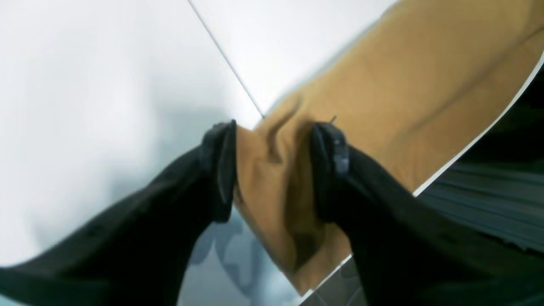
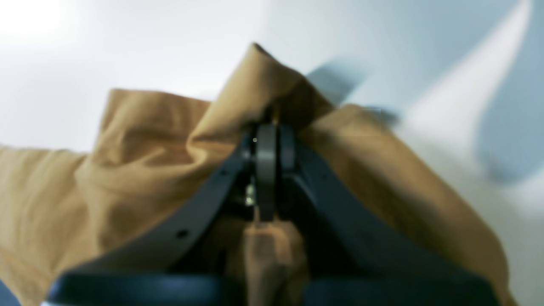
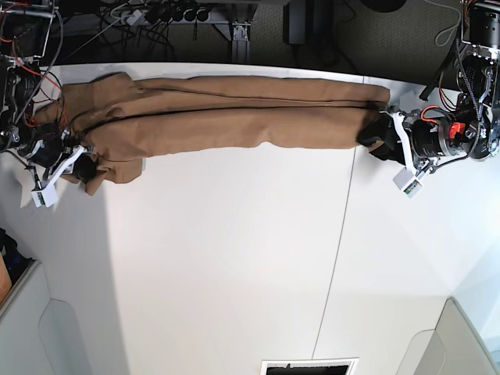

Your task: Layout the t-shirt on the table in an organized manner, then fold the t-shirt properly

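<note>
- Right black gripper [image 2: 272, 136]: pressed together, pinching a bunch of the soft tan-brown cloth t-shirt [image 2: 140, 161] at one end.
- Left black gripper [image 1: 274, 165]: partly open, with a fold of the t-shirt between the two fingers [image 1: 329, 161], touching both, so probably holding that thick fold.
- In the base view, right gripper [image 3: 78, 162] at the left end of the shirt, left gripper [image 3: 380, 129] at the right end.
- T-shirt [image 3: 234, 113] stretched long and thin between the two grippers, along the far edge of the big flat white table [image 3: 234, 258], with long creases running down it.
- Near the left gripper, cloth lying right by the table's edge [image 1: 467, 146].
- Thin dark seam line [image 3: 341, 226] across the table, running under the shirt close to the left gripper.
- Step in hand, most likely: laying the shirt out flat, not folding yet.
- To do it well: pull both ends gently and evenly, so the creases go away.
- Keep both pinches firm, or an end may slip out.
- Bring the cloth toward the middle of the table, away from the edge, so nothing hangs off.
- Open the narrow shirt out wide before any fold.
</note>
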You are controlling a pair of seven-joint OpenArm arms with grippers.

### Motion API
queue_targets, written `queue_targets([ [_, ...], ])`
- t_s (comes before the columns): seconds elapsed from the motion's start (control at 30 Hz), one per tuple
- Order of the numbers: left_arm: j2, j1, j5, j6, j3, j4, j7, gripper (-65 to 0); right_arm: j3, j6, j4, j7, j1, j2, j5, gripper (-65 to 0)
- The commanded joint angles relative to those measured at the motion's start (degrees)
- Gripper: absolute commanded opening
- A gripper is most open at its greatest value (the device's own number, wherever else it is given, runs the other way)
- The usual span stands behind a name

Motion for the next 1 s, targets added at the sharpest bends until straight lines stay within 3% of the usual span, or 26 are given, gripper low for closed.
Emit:
queue_targets([
  [0.0, -1.0, -0.9, -0.7, -0.4, -0.5, 0.7, -1.1, -34.5, 0.2, -0.3, 0.9, -0.5, 1.6, 1.1, -0.2, -65.0],
  [0.3, -1.0, -0.9, 2.6, -0.4, -0.5, -1.8, -2.6, -34.5, 4.1, -0.3, 9.8, -9.8, 1.7, 2.4, 5.1, -65.0],
  [0.6, -1.0, -1.2, 2.1, -0.4, -0.5, -6.3, -4.0, -34.5, 12.2, -0.2, 18.9, -13.6, -8.9, 6.1, 14.3, -65.0],
  [0.9, -1.0, -2.9, -3.2, -0.4, -0.7, -6.3, -4.0, -34.5, 14.1, -0.2, 22.1, -14.2, -18.3, 5.2, 15.1, -65.0],
  [0.97, -1.0, -3.5, -3.4, -0.4, -0.7, -6.3, -3.9, -34.5, 14.1, -0.2, 22.1, -14.2, -19.4, 5.1, 14.9, -49.7],
])
